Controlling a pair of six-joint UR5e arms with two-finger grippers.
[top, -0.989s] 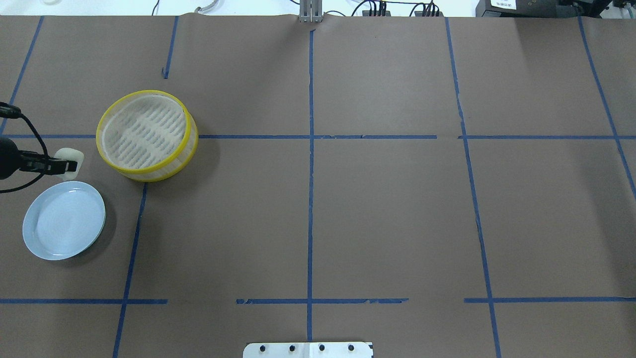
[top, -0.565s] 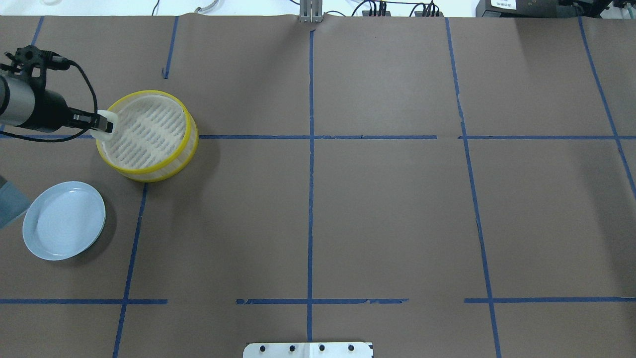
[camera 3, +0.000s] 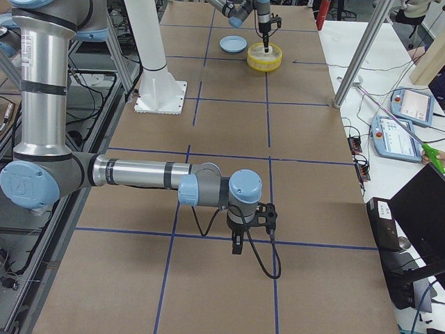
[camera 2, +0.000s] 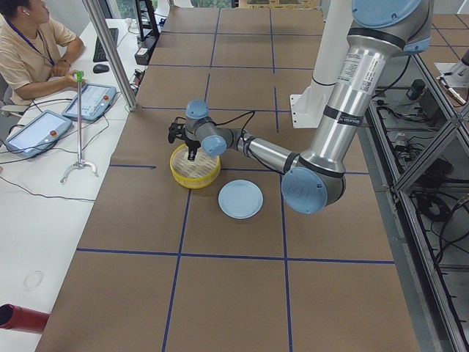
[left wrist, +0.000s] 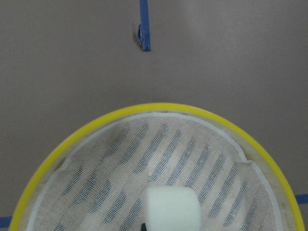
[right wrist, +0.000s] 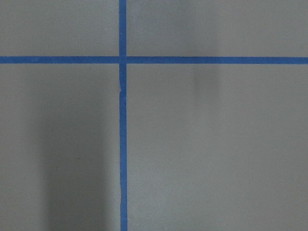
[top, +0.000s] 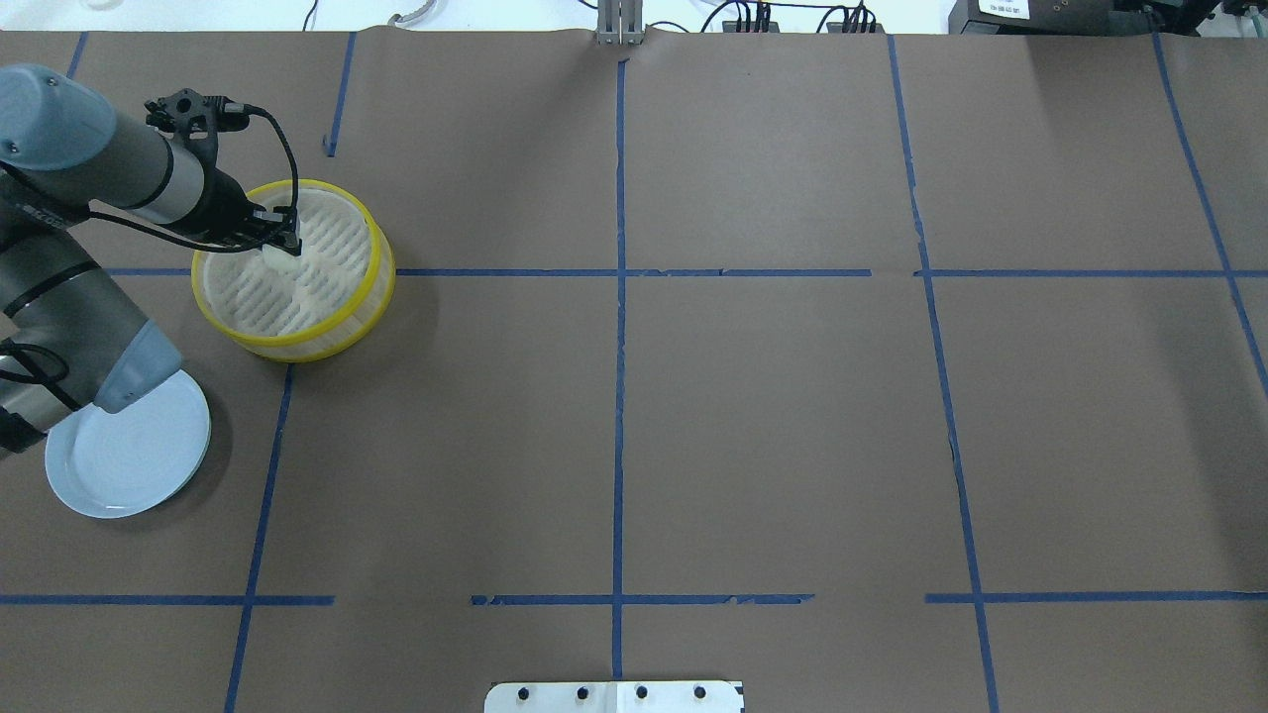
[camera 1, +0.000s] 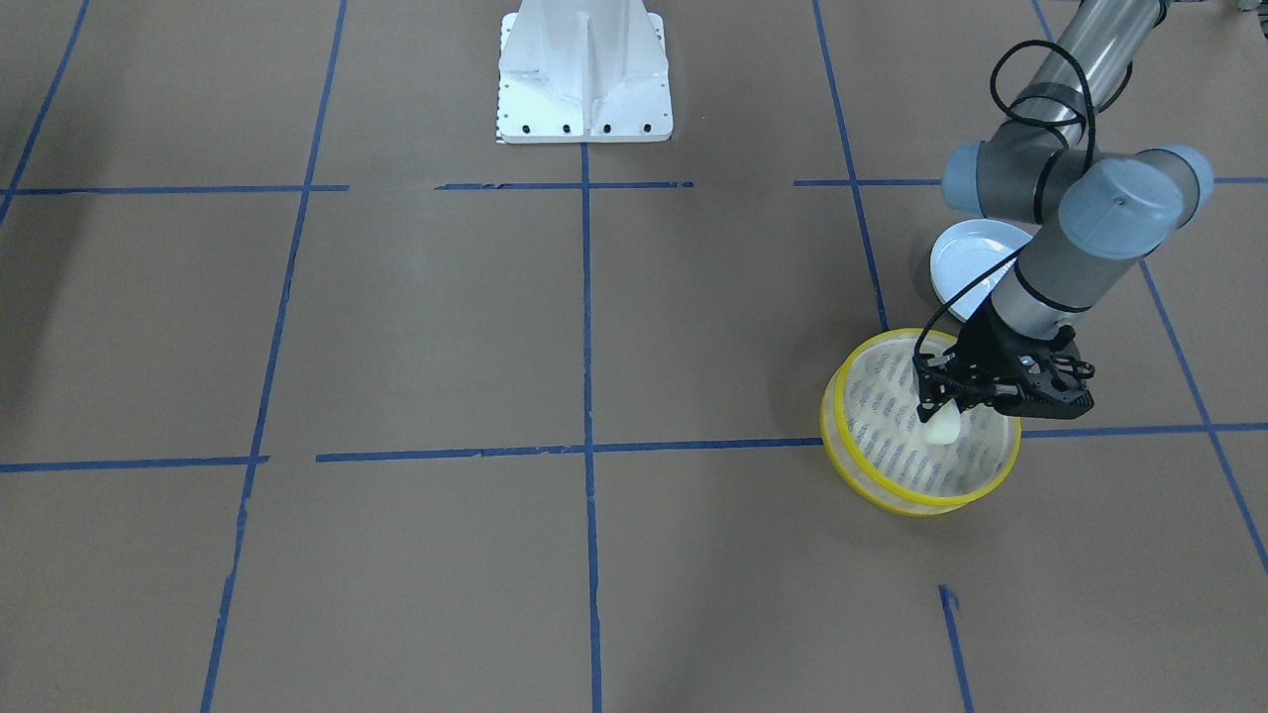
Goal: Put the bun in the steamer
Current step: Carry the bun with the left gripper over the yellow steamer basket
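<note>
The steamer (top: 381, 269) is a round basket with yellow rims and a whitish slotted floor, at the table's far left in the overhead view. My left gripper (top: 282, 248) is opening around the cream-white bun (top: 280, 260) inside the rim, over the floor's left part. The front-facing view shows the bun (camera 1: 941, 426) at the gripper's tip over the steamer (camera 1: 892, 498). The left wrist view shows the bun (left wrist: 172, 209) above the slotted floor and the yellow rim (left wrist: 149, 107). I cannot tell if the bun touches the floor. My right gripper (camera 3: 238, 247) shows only in the exterior right view; it is open.
A pale blue plate (top: 139, 460) lies near the steamer, partly under my left arm's elbow; it also shows in the front-facing view (camera 1: 966, 259). Blue tape lines cross the brown table. The robot's white base (camera 1: 584, 69) stands at the table's middle edge.
My left arm has carried the bun from beside the plate, across the steamer's left rim, to over the steamer's floor. The steamer and plate have not moved.
</note>
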